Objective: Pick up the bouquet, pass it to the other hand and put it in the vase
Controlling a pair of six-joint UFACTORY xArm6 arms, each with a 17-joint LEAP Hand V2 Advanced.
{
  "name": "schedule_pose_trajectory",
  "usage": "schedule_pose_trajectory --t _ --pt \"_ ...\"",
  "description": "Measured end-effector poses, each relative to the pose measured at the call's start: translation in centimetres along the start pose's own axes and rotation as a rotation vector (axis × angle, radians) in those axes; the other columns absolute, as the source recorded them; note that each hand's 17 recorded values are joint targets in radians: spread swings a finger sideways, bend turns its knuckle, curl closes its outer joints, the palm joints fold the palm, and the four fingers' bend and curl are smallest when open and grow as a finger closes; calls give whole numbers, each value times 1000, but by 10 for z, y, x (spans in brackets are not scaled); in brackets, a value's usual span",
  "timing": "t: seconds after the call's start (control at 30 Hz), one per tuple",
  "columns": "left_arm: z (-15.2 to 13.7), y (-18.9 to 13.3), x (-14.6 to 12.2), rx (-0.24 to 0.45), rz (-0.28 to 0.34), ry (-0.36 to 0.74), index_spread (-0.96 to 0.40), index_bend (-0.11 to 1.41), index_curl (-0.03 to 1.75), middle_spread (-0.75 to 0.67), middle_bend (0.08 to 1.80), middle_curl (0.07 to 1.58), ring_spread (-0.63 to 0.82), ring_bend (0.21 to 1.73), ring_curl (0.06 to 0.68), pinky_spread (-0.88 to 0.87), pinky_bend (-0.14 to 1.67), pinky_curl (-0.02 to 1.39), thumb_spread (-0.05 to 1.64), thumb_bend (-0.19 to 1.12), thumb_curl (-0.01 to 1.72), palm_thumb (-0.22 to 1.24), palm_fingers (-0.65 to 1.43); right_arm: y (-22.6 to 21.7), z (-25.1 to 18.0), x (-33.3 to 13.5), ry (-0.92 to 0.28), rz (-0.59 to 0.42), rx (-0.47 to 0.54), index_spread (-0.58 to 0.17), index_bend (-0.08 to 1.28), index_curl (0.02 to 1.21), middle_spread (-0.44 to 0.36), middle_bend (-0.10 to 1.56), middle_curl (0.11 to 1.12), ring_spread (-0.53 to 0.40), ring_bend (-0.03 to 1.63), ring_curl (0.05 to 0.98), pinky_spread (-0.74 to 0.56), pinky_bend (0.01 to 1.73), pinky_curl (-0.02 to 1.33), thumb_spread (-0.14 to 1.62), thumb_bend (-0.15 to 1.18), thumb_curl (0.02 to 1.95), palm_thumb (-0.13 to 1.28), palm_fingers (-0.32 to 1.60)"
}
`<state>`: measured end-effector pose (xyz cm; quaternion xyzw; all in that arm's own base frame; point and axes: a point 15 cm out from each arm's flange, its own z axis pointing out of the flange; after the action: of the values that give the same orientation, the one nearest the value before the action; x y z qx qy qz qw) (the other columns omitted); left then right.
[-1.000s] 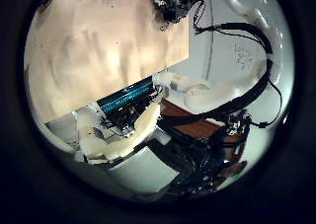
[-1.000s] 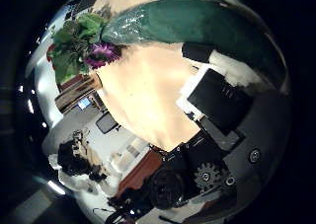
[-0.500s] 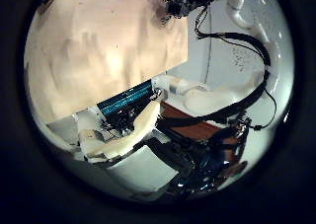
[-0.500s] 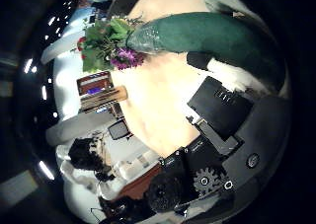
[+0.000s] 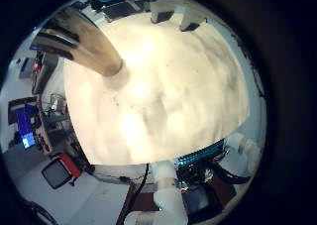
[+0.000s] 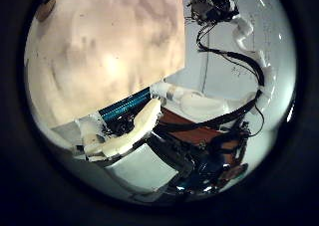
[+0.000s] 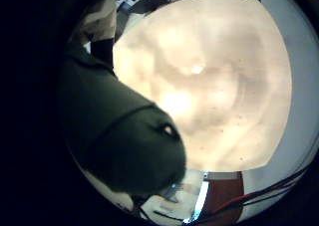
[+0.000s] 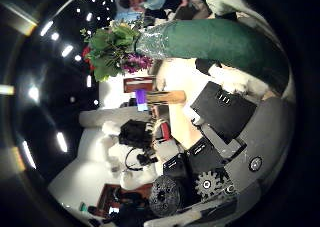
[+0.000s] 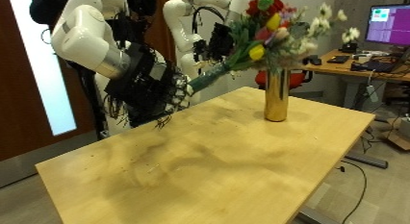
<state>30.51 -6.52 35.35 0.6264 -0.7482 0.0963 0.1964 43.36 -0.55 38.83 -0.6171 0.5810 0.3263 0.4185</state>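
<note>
In the outside view my right hand (image 9: 151, 87) is shut on the green-wrapped stem of the bouquet (image 9: 263, 27) and holds it tilted above the wooden table (image 9: 192, 166). The flower heads hang over the gold vase (image 9: 275, 94), which stands upright near the table's far edge. The right thumb side palm view shows the flowers and wrap (image 8: 150, 42) beside my fingers (image 8: 225, 112). The wrap (image 7: 120, 126) fills much of the right little finger side palm view. My left hand (image 6: 125, 131) is above the table with relaxed fingers.
A desk with a monitor (image 9: 385, 27) and a red chair (image 9: 301, 78) stand behind the table's far edge. A brown door (image 9: 19, 80) is beside the arms. The table's near half (image 9: 154, 176) is bare wood.
The right thumb side palm view has swung from the tabletop towards the room, with the bouquet still in the hand. In the left thumb side palm view the other hand has shifted along the edge.
</note>
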Motion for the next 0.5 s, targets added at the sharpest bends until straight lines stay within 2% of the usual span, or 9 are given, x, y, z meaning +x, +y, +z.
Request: schedule_pose_trajectory --t 0.2,0.4,0.5 --pt "-42 -25 22 135 15 177 212 185 392 275 238 348 477 434 190 455 179 240 921 -37 299 333 284 12 -7 -33 -179 -97 -12 -266 1027 985 -126 1341 795 -185 1436 655 -215 1234 859 371 -5 954 1239 1114" --pt "-83 -52 54 283 49 426 210 183 393 263 238 349 468 446 189 446 181 239 899 -35 298 290 286 33 6 -51 -302 -195 -100 -264 1026 986 -121 1347 792 -185 1436 656 -221 1214 887 340 -7 970 1235 1117" --pt "-103 -62 69 327 69 543 209 181 392 256 234 348 461 451 189 445 187 241 893 -33 301 284 289 44 23 -62 -370 -237 -157 -264 1026 987 -121 1348 791 -185 1437 655 -222 1209 895 334 -10 973 1232 1117"
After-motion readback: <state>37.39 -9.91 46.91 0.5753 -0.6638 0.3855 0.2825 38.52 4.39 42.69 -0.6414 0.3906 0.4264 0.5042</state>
